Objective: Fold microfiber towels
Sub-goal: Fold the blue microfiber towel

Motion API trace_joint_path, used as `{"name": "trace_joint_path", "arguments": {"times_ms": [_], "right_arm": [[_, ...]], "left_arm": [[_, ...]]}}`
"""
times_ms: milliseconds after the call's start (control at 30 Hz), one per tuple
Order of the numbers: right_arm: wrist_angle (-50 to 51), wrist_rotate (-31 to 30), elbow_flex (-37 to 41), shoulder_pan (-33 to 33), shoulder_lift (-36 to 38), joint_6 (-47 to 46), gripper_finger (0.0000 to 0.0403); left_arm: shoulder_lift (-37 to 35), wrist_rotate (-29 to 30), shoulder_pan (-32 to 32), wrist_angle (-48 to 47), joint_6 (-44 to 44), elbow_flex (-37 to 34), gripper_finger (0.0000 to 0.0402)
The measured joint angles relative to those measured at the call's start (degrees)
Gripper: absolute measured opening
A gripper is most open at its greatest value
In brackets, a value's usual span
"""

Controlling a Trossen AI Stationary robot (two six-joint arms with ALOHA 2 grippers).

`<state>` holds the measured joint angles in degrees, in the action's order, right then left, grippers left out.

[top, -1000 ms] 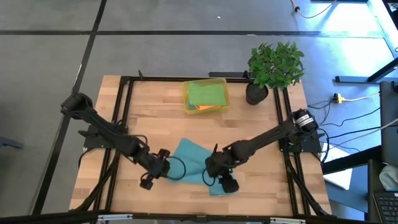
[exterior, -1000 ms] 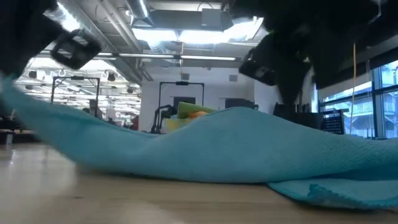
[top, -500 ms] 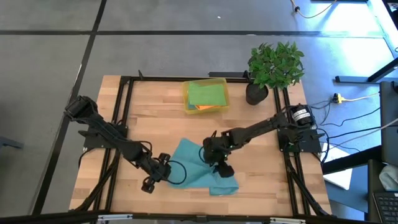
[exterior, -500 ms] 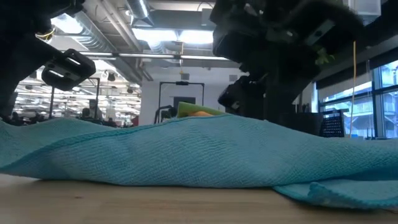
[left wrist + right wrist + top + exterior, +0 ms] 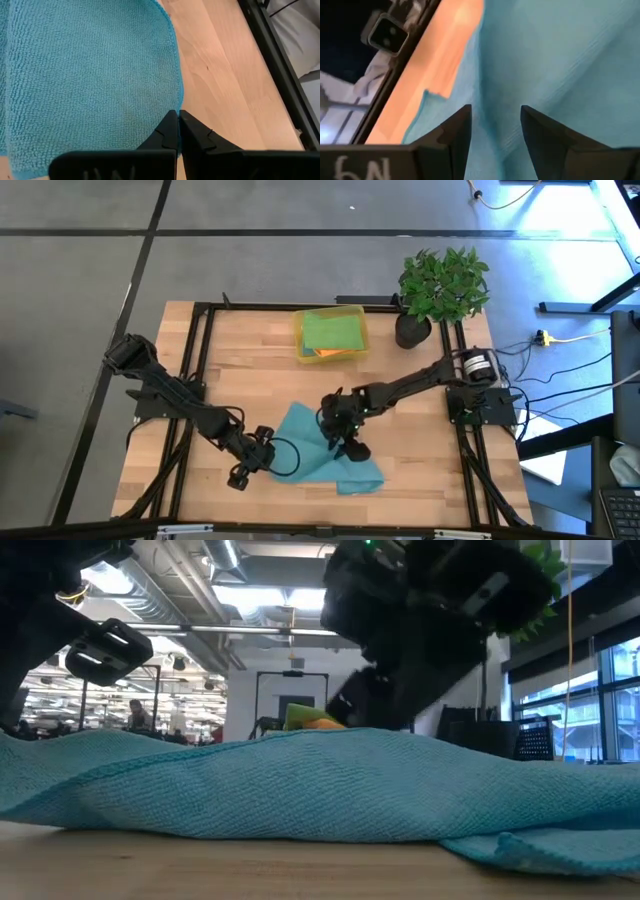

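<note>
A teal-blue microfiber towel (image 5: 312, 448) lies spread and rumpled on the wooden table near its front middle; the low view shows it as a long low mound (image 5: 300, 780). My left gripper (image 5: 271, 450) is at the towel's left edge, shut on it. My right gripper (image 5: 346, 446) hovers open over the towel's right half, slanting down, with teal cloth (image 5: 545, 50) showing under and between its fingers. A green towel (image 5: 333, 330) lies on top of an orange one inside a yellow bin. My left gripper (image 5: 177, 114) pinches the towel's rounded left edge (image 5: 181, 100) between its two shut fingertips, slanting down from the table's left side. The rest of the towel lies slack on the table. I cannot tell whether my right gripper touches the cloth below it.
The yellow bin (image 5: 300, 345) stands at the table's far middle, and a potted plant (image 5: 440, 285) at the far right corner. Black frame rails (image 5: 200, 360) run along the table's left, right and far sides. Bare wood shows left and right of the towel.
My right gripper has moved from the towel's near right corner toward the far edge and a little left, sinking and tipping over the towel's middle, leaving that corner uncovered. My left gripper has lowered the towel's left edge, which was lifted and now lies low.
</note>
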<state>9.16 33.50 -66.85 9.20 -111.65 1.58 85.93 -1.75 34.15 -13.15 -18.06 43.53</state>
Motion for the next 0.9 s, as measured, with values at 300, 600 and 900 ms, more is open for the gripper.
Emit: {"name": "trace_joint_path", "arguments": {"times_ms": [300, 600, 900], "right_arm": [[0.8, 6.5, 0.0, 2.5, -3.0, -4.2, 0.0171], [6.0, 14.7, 0.0, 4.9, -3.0, -10.4, 0.014], [8.9, 18.0, 0.0, 8.5, -2.9, -16.6, 0.0111]], "left_arm": [[0.0, -0.1, -0.2, 0.2, 0.0, 0.0, 0.0], [0.0, -0.1, -0.2, 0.2, 0.2, 0.0, 0.0], [0.0, 0.0, -0.6, 0.2, 0.2, 0.0, 0.0]]}}
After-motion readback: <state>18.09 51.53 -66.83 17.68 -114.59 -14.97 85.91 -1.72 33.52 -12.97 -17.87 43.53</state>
